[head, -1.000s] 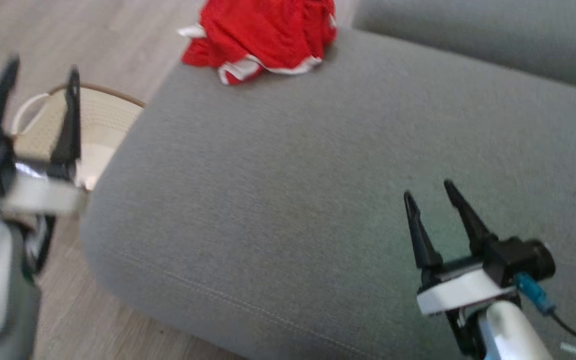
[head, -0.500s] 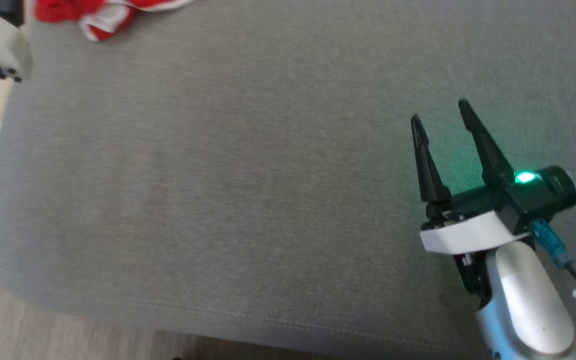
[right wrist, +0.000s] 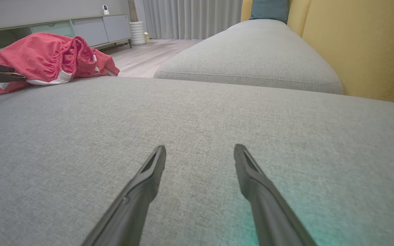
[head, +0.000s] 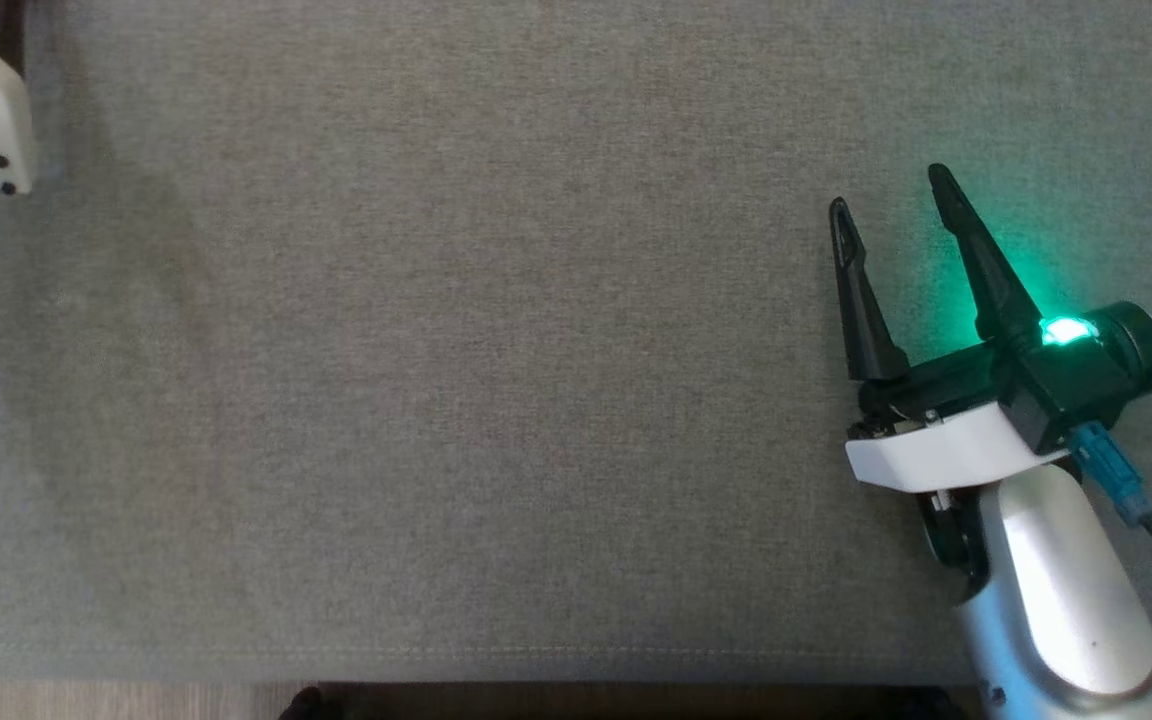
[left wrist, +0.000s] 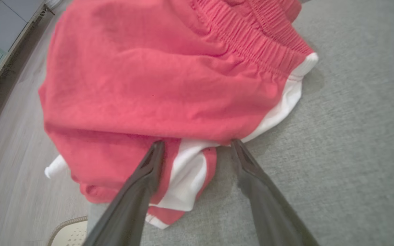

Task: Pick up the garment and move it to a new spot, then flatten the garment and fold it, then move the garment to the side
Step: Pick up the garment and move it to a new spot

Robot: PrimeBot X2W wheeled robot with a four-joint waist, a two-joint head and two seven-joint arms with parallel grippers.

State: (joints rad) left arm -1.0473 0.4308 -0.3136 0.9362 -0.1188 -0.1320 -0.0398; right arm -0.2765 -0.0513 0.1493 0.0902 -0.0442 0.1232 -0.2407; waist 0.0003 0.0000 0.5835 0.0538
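The garment [left wrist: 156, 75] is a bunched pair of red shorts with white trim and an elastic waistband, lying at the corner of the grey sofa cushion [left wrist: 347, 143]. In the left wrist view my left gripper [left wrist: 197, 145] is open, its two fingertips right at the near hem of the shorts with a white-trimmed fold between them. The right wrist view shows the garment [right wrist: 50, 58] far off at the upper left. My right gripper [head: 891, 190] hovers open over bare cushion at the right of the head view, with a green light glowing on its wrist.
The grey cushion [head: 456, 350] spans the head view, its front seam near the bottom edge. A woven basket rim [left wrist: 68, 234] sits on the wooden floor [left wrist: 9, 171] below the cushion corner. A second grey cushion [right wrist: 251, 58] and a yellow backrest [right wrist: 364, 44] lie beyond the right gripper.
The head camera has swung right and down, so the garment and the basket have left its picture. The left arm now shows there as a pale piece at the upper left edge. The right gripper stays open.
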